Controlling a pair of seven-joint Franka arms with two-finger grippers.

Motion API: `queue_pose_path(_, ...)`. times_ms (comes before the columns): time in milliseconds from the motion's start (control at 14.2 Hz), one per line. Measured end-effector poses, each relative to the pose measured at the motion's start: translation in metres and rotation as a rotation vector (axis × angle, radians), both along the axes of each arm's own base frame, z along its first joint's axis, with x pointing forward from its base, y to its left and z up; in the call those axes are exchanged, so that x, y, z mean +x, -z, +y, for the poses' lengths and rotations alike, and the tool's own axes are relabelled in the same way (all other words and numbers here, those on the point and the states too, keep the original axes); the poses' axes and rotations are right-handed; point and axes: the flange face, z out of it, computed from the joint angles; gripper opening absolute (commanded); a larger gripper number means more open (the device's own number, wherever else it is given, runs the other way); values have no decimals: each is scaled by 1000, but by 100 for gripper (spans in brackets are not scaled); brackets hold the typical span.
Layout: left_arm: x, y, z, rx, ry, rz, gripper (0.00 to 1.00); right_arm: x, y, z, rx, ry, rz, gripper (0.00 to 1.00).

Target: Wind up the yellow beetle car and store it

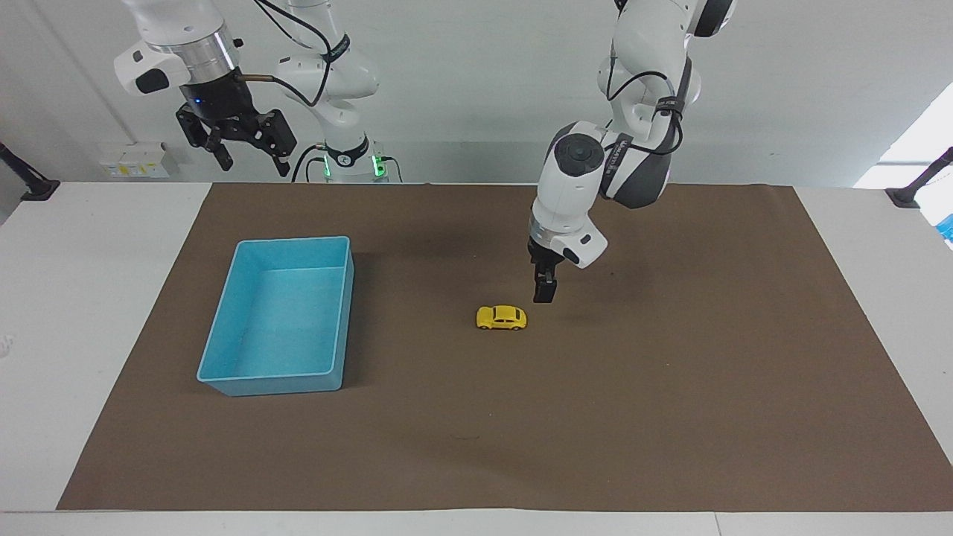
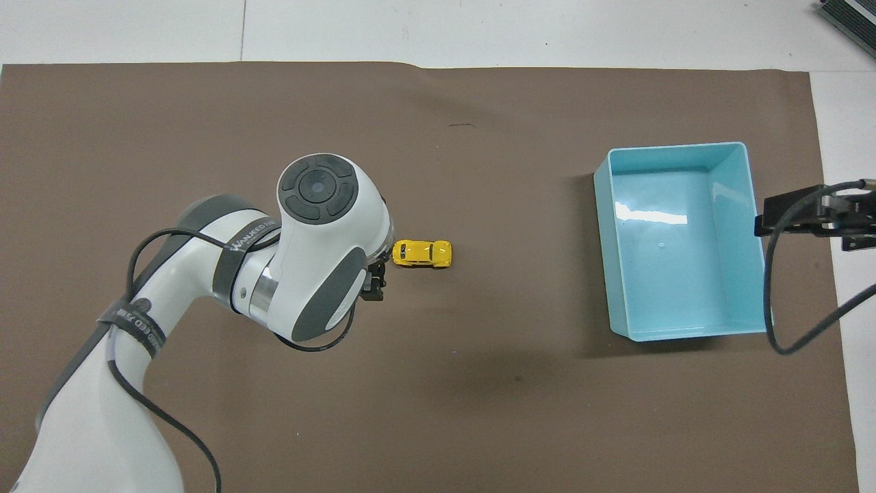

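The yellow beetle car (image 1: 501, 318) stands on its wheels in the middle of the brown mat, also seen in the overhead view (image 2: 421, 253). My left gripper (image 1: 544, 292) points down and hangs low over the mat, just beside the car toward the left arm's end. It does not touch the car and holds nothing. In the overhead view the arm's wrist hides most of it and only one finger (image 2: 375, 286) shows. My right gripper (image 1: 253, 160) waits open and empty, raised over the right arm's end of the table.
A light-blue bin (image 1: 294, 241) stands empty on the mat toward the right arm's end, also in the overhead view (image 2: 674, 146). The brown mat (image 1: 670, 387) covers most of the white table.
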Motion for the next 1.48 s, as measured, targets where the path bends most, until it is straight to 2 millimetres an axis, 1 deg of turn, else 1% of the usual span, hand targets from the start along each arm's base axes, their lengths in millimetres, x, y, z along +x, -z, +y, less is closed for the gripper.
queue_pose_path(141,2,16,-26,-3,-20,13,100,0,0,0,0,0,0,100)
queue_pose_path(282,9,36,-51,-6,-50,29,100,0,0,0,0,0,0,100)
queue_pose_path(423,17,54,-63,-5,-67,41,100,0,0,0,0,0,0,100)
queue_pose_path(563,21,61,-65,-5,-73,45,100,0,0,0,0,0,0,100)
queue_pose_path(915,23,65,-64,-5,-84,40,100,0,0,0,0,0,0,100)
queue_pose_path(1197,18,83,-62,14,-96,62,100,0,0,0,0,0,0,100)
queue_pose_path(1268,18,84,-61,15,-97,64,98,0,0,0,0,0,0,100)
queue_pose_path(1338,18,85,-61,16,-98,65,81,0,0,0,0,0,0,100)
queue_pose_path(1408,18,86,-60,18,-98,65,60,0,0,0,0,0,0,100)
queue_pose_path(1479,18,86,-60,18,-99,65,37,0,0,0,0,0,0,100)
